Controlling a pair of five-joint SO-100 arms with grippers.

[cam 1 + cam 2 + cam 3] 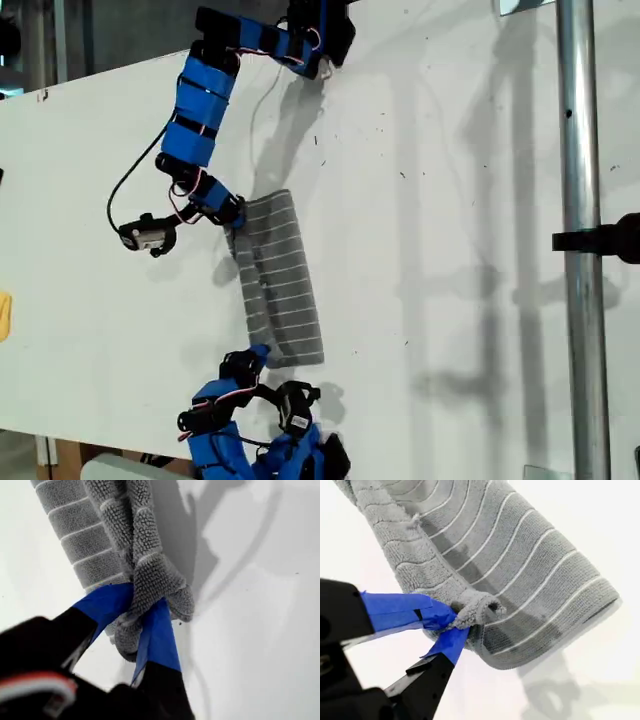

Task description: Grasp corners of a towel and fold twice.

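Gray white-striped towel (278, 280)

A white table (450, 200), with a metal pole (580, 250) crossing the exterior view's right

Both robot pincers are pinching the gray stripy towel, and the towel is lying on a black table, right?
Not quite. The table is white, not black, as the exterior view shows. The rest holds: my first pincer and my second pincer are each shut on a bunched bit of the gray striped towel.
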